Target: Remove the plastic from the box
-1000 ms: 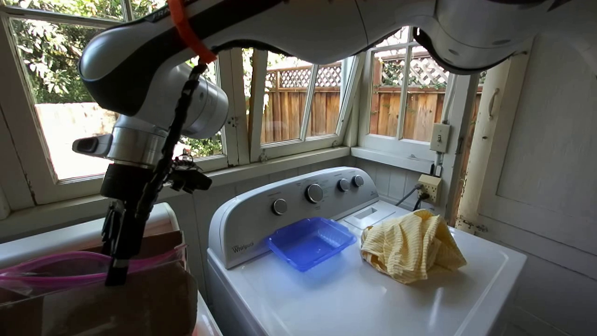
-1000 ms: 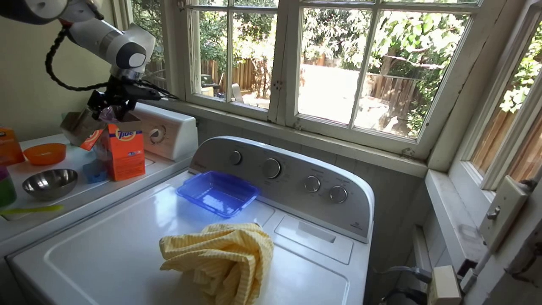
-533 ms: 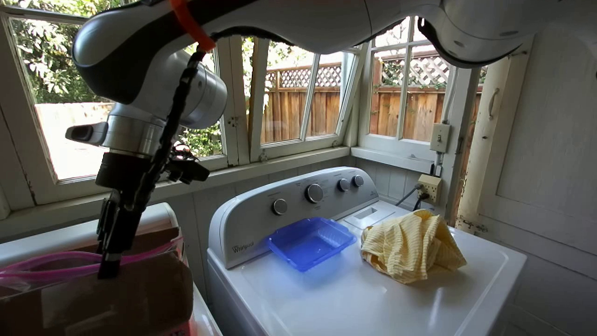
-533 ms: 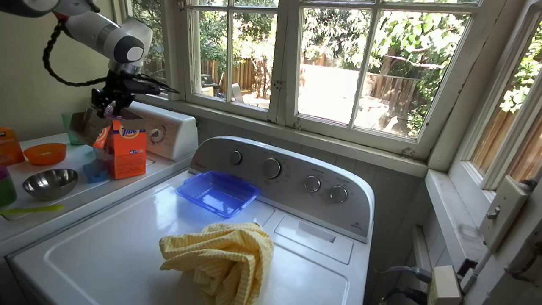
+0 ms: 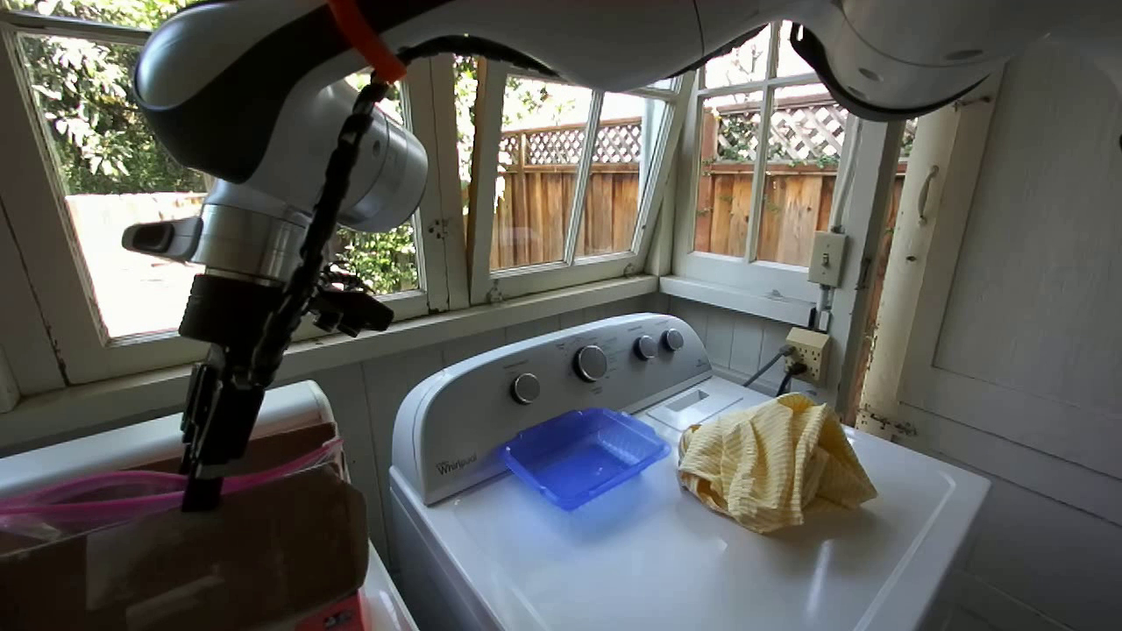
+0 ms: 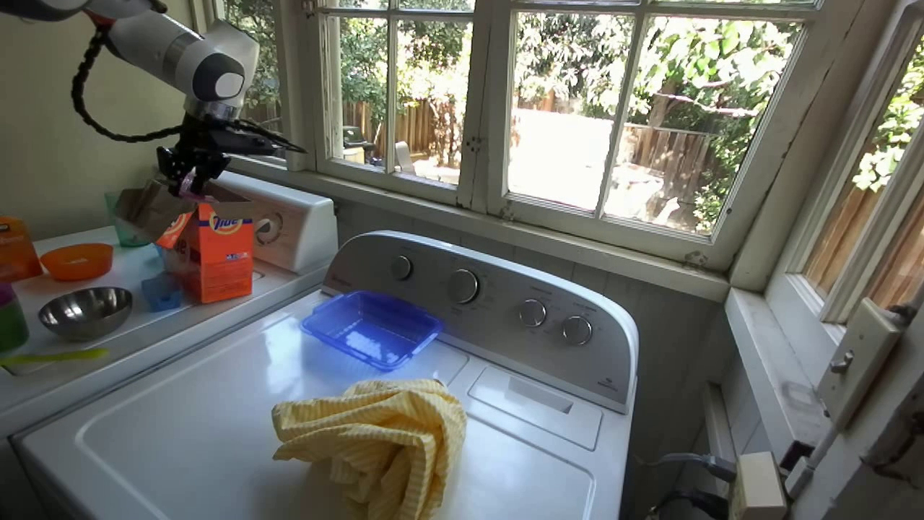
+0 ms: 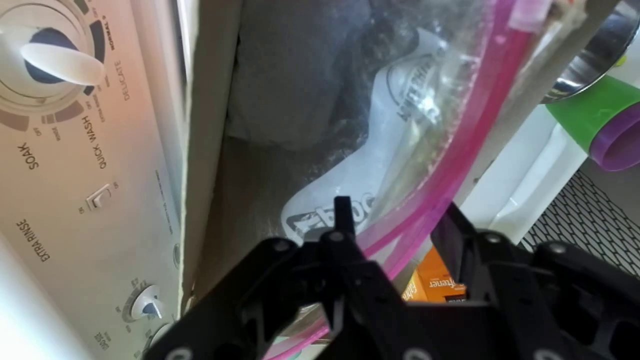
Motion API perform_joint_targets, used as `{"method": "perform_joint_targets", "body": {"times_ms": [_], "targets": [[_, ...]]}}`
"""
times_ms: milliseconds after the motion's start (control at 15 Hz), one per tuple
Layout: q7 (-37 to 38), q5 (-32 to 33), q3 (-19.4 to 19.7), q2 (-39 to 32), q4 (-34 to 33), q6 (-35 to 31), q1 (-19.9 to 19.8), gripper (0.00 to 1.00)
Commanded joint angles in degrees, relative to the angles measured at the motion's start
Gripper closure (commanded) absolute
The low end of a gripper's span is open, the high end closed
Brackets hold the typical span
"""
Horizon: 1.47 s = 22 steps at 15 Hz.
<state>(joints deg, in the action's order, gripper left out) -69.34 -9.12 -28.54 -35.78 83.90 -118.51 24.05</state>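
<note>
Although the box has shifted toward the rear edge of the worktop, the plastic remains inside; your gripper, parted astride its rim, should probably close.

My gripper sits higher than a second ago; in an exterior view the box stands farther right.
</note>
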Motion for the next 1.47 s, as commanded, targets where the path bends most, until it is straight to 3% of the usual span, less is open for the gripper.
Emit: {"method": "perform_joint_targets", "body": {"times_ms": [0, 67, 467, 733, 800, 867, 933, 1133, 1400], "targets": [[-0.43, 0.28, 0.59, 0.64, 0.69, -1.16, 0.31, 0.41], [-0.45, 0.30, 0.61, 0.72, 0.75, -1.24, 0.28, 0.38], [-0.19, 0.79, 1.21, 0.51, 1.16, -1.36, 0.44, 0.47], [0.13, 1.79, 1.86, 0.57, 1.72, -1.31, 0.64, 0.65], [0.26, 2.11, 2.04, 0.58, 1.85, -1.28, 0.69, 0.64], [0.26, 2.27, 2.13, 0.56, 1.90, -1.28, 0.70, 0.80], [0.32, 2.45, 2.22, 0.51, 1.80, -1.24, 0.73, 0.89], [-0.29, 2.42, 1.91, 0.57, 1.24, -0.72, 0.51, 1.00], [-1.35, 0.52, 0.74, 0.16, 0.18, 0.45, -0.28, 0.99]]}}
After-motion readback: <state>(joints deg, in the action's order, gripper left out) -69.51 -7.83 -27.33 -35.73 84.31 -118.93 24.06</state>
